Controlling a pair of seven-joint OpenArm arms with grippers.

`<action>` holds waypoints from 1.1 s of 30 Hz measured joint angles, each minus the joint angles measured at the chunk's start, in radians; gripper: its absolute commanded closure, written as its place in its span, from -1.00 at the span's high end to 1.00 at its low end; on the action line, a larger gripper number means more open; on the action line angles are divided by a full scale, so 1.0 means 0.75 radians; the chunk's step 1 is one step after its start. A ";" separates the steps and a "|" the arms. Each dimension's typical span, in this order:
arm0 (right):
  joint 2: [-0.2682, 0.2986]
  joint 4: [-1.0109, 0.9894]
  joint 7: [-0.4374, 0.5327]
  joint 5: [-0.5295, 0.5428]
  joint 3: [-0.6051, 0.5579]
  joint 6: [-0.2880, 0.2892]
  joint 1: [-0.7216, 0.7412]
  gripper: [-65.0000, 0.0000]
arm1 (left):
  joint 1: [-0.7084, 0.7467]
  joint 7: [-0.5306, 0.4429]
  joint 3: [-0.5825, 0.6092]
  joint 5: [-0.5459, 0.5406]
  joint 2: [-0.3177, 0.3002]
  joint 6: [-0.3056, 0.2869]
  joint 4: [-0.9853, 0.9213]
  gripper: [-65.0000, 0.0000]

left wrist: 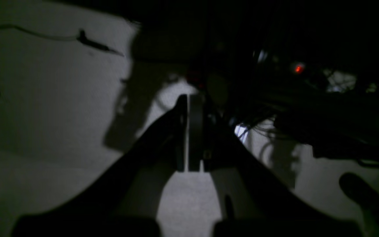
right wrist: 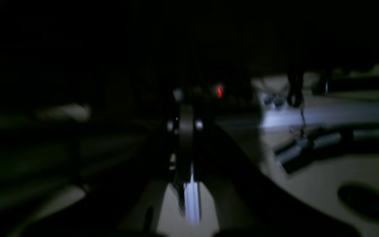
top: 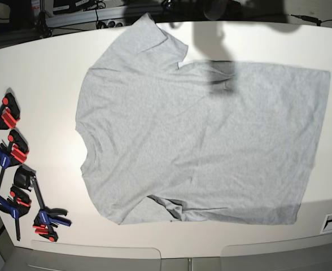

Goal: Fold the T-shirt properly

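Across the white bench (top: 53, 73) the T-shirt (top: 200, 141) lies spread flat, neck toward the clamps (top: 16, 175) at the edge, one sleeve tucked under near the front rim. Neither tool shows in the base view. Left tool (left wrist: 188, 131): pressed together, nothing in it, pale surface under it, shirt not seen there. Right tool (right wrist: 185, 144): dark and blurred, pressed together, nothing visibly pinched.

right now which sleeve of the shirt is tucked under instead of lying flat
The sleeve at the near edge of the T-shirt: it is folded in and bunched against the body. The far sleeve lies spread flat, pointing away.
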 measured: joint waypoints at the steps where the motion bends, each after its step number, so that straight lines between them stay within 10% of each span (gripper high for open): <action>1: 0.001 0.074 -0.017 0.005 0.027 -0.001 -0.038 -1.00 | 0.032 0.028 -0.033 -0.043 -0.004 -0.003 0.070 -1.00; 9: 0.000 0.534 -0.175 0.287 0.338 0.059 -0.107 -1.00 | 0.120 0.370 -0.429 -0.417 -0.011 -0.373 0.450 -1.00; 14: -0.008 0.607 -0.383 0.651 0.563 0.410 -0.084 -1.00 | 0.120 0.456 -0.632 -0.686 -0.011 -0.693 0.492 -1.00; 17: -0.086 0.590 -0.503 0.823 0.692 0.492 0.008 -1.00 | 0.120 0.456 -0.691 -0.782 -0.011 -0.810 0.492 -1.00; 25: -0.189 0.216 -0.619 1.129 0.859 0.539 0.380 -1.00 | 0.069 0.545 -0.701 -0.792 0.024 -0.862 0.492 -1.00; 33: -0.330 0.108 -0.602 0.939 0.875 0.400 0.561 -1.00 | 0.020 0.569 -0.700 -0.792 0.068 -0.862 0.492 -1.00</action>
